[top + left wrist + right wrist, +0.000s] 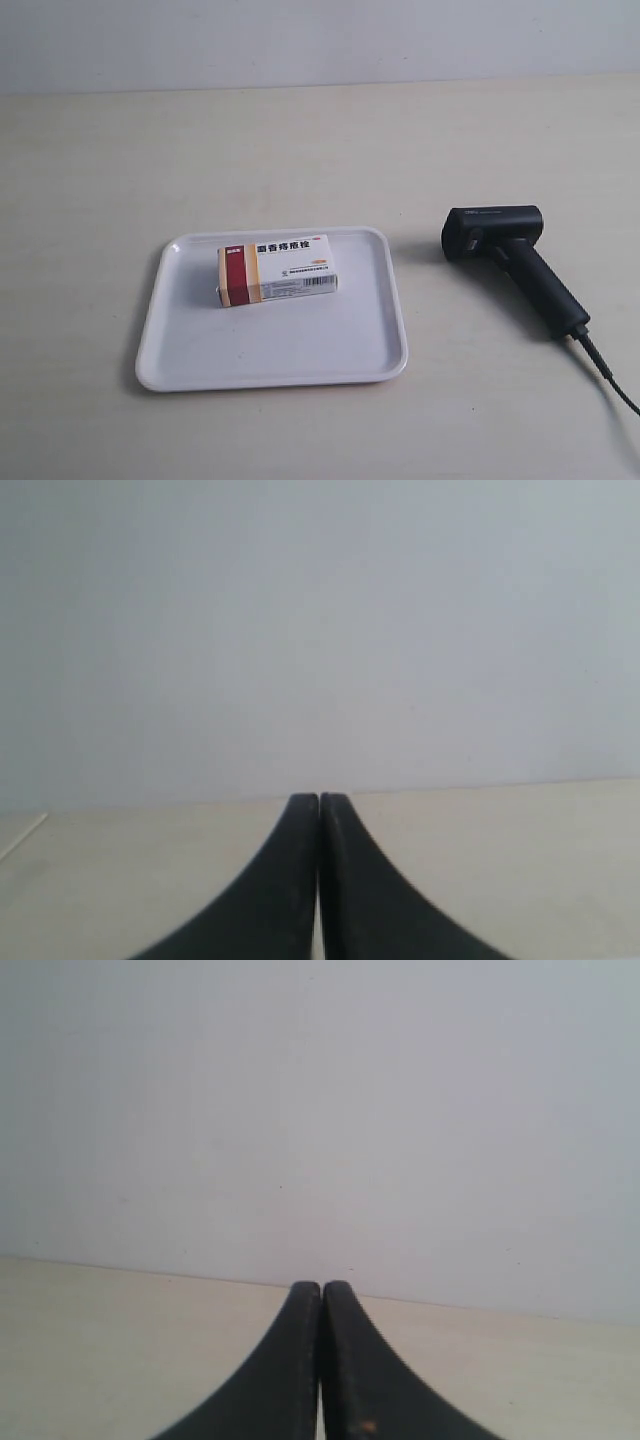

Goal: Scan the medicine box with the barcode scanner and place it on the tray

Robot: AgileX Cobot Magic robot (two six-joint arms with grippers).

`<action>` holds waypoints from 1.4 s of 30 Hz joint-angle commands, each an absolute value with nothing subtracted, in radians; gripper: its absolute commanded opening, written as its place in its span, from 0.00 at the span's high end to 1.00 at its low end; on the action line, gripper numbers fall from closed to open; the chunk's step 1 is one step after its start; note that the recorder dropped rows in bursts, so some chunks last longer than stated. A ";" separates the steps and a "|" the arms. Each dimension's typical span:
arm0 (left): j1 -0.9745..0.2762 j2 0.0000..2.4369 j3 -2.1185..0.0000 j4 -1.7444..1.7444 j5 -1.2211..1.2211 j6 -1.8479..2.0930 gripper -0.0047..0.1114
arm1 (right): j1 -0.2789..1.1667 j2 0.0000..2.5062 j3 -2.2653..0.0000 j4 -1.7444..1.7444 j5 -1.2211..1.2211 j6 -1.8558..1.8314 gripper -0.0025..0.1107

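My left hand (319, 805) has its two black curved fingers (290, 880) pressed together with nothing between them, and it faces a pale wall above the cream counter (520, 860). My right hand (321, 1290) is the same: black fingers (285, 1370) closed tip to tip, empty, pointed at wall and counter.

In the exterior view I see neither arm. The small rectangular white cardboard medicine box (277, 270) lies flat inside the large flat white plastic tray (190, 345), in the tray's far half and about centred left to right. A dark red panel edged with an orange band covers the box's left end; dark printed characters run along the top face, and a barcode shows on the side facing the camera. The matte black pistol-shaped barcode scanner (515, 260) lies on its side on the counter, just right of the tray and apart from it, blocky head toward the tray, slanted handle and black cable (605, 375) trailing to the lower right.
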State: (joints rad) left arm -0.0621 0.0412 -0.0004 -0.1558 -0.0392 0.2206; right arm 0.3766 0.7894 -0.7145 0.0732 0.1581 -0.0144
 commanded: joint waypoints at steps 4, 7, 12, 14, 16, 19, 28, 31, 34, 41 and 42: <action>-0.056 0.034 0.000 0.101 0.029 -0.062 0.94 | 0.377 0.785 -0.715 0.074 0.146 -0.016 0.98; -0.026 0.032 0.000 0.101 0.034 -0.062 0.94 | 0.377 0.785 -0.715 0.074 0.148 -0.016 0.98; 0.039 0.005 0.000 0.087 0.107 -0.068 0.94 | 0.377 0.785 -0.715 0.074 0.148 -0.016 0.98; 0.039 0.000 0.000 0.083 0.138 -0.068 0.94 | 0.377 0.785 -0.715 0.076 0.148 -0.016 0.98; 0.039 0.000 0.000 0.083 0.145 -0.068 0.94 | 0.377 0.785 -0.715 0.076 0.148 -0.016 0.98; 0.039 0.000 0.000 0.083 0.155 -0.068 0.94 | 0.377 0.785 -0.715 0.076 0.148 -0.016 0.98; 0.039 0.000 0.000 0.083 0.203 -0.068 0.94 | 0.377 0.785 -0.715 0.076 0.148 -0.016 0.98; 0.039 0.000 0.000 0.083 0.203 -0.062 0.94 | 0.377 0.785 -0.715 0.076 0.148 -0.016 0.98; 0.039 0.000 0.000 0.083 0.203 -0.060 0.94 | 0.377 0.785 -0.715 0.076 0.148 -0.014 0.98; 0.039 0.000 0.000 0.083 0.203 -0.060 0.94 | 0.377 0.785 -0.715 0.076 0.148 -0.017 0.98; 0.039 0.000 0.000 0.083 0.203 -0.060 0.94 | 0.377 0.785 -0.715 0.076 0.148 -0.017 0.98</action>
